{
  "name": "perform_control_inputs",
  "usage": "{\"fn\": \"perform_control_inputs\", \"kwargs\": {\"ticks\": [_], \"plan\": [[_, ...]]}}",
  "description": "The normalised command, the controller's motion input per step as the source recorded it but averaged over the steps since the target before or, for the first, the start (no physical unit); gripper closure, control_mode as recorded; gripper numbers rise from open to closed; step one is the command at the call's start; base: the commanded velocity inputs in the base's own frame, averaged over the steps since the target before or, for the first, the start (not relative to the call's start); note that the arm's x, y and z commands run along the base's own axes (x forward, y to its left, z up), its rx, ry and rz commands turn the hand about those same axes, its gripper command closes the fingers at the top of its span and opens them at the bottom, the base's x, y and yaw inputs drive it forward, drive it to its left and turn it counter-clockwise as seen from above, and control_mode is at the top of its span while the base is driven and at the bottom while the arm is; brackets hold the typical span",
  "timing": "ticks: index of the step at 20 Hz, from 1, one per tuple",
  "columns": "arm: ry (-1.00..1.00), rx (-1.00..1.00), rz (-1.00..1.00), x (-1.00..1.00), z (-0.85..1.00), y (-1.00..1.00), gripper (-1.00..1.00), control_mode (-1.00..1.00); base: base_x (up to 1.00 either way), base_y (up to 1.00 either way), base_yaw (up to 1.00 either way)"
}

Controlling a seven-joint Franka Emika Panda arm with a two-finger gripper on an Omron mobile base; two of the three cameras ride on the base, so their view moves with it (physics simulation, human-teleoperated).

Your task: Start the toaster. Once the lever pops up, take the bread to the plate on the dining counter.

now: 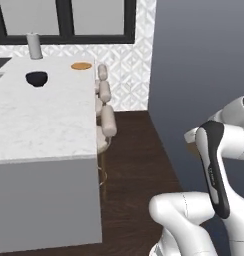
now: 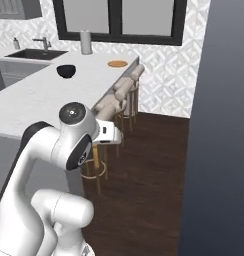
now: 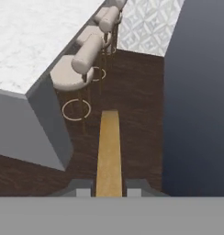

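Even, shadowless rendered light, soft low-resolution blur throughout, no glare or edge distortion.

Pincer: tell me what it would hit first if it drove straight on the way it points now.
Holding the bread edge-on, the pincer points down at the dark wood floor beside the nearest stool. The floor probably comes first, though depth is unclear.
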Motion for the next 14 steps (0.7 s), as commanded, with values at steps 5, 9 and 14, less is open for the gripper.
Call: {"fn": "perform_control_inputs", "kwargs": {"ticks": [5,9,14], "plan": [[0.0,0.0,0.0,0.0,0.0,0.0,1.0,1.0,0.81,-0.92,0.36],[0.0,0.0,0.0,0.0,0.0,0.0,1.0,1.0,0.71,-0.97,0.31],[0.0,0.0,0.0,0.0,0.0,0.0,1.0,1.0,0.81,-0.64,0.22]]}}
